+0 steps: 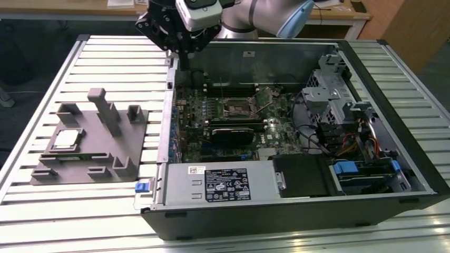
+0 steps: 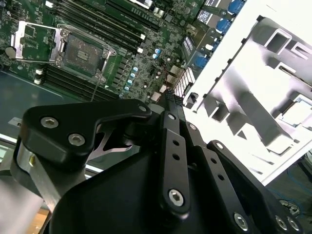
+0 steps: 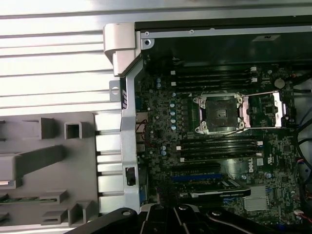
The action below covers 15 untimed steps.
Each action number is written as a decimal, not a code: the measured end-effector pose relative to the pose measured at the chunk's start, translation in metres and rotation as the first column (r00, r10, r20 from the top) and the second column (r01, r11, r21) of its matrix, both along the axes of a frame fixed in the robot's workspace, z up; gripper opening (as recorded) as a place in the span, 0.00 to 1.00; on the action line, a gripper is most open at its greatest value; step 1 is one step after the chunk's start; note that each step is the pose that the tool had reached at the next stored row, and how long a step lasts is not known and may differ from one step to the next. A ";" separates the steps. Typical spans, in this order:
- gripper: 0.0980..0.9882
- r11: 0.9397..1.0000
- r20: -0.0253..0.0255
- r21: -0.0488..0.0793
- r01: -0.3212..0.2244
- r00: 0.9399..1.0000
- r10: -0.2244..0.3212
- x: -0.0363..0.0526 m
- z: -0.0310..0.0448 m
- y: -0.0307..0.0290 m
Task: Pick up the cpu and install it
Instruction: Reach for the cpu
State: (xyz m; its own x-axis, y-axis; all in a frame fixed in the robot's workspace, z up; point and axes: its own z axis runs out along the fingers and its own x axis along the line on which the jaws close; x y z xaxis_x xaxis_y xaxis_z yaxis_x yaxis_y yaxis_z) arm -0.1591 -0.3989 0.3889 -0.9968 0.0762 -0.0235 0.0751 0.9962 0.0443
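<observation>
The cpu [image 1: 65, 138] lies flat, silvery face up, in a recess of the grey fixture [image 1: 91, 155] on the slatted bench [image 1: 42, 221] — square, no long axis. Upright posts [image 1: 105, 108] stand between it and the open computer case [image 1: 295, 211] with its socket [image 1: 235, 107]. The claw [image 1: 185, 52] — clenched, empty — hangs over the case's far wall, well apart from the cpu.

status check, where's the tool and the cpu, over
tool shut, empty, raised over case corner. cpu lying in grey fixture, not yet picked. socket open and empty, no obstruction seen.
</observation>
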 end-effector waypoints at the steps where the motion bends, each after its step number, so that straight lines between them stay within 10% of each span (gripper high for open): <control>1: 0.01 1.000 0.000 0.000 0.000 1.000 0.000 -0.0003 -0.0001 0.0000; 15: 0.01 1.000 -0.001 0.000 0.000 1.000 0.000 -0.0048 -0.0014 0.0000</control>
